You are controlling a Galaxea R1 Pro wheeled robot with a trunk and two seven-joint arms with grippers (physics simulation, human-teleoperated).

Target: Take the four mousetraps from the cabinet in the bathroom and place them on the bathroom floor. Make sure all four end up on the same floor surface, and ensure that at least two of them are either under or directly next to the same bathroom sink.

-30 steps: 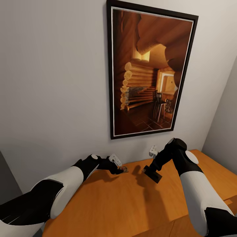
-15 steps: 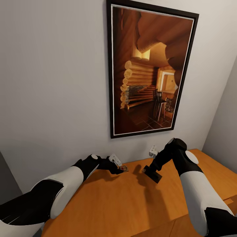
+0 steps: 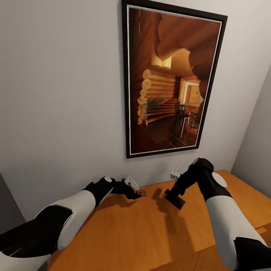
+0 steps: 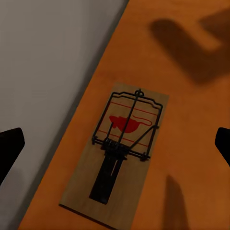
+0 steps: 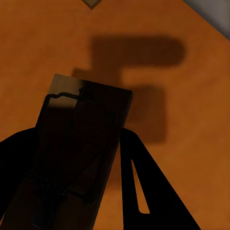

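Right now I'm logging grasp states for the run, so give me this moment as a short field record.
left hand: open, fingers either side of a mousetrap, not closed on it
left mousetrap: flat on the cabinet top, near the wall
right hand: shut on a second mousetrap, held above the top
wall: framed picture

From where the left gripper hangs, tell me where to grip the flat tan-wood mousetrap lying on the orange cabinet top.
Grip the flat tan-wood mousetrap across its two long bare edges, coming straight down from above. It lies flat on the orange cabinet top beside the wall, so only the thin board edges offer purchase, and the open left gripper already straddles it. Avoid the wire spring and red spot.
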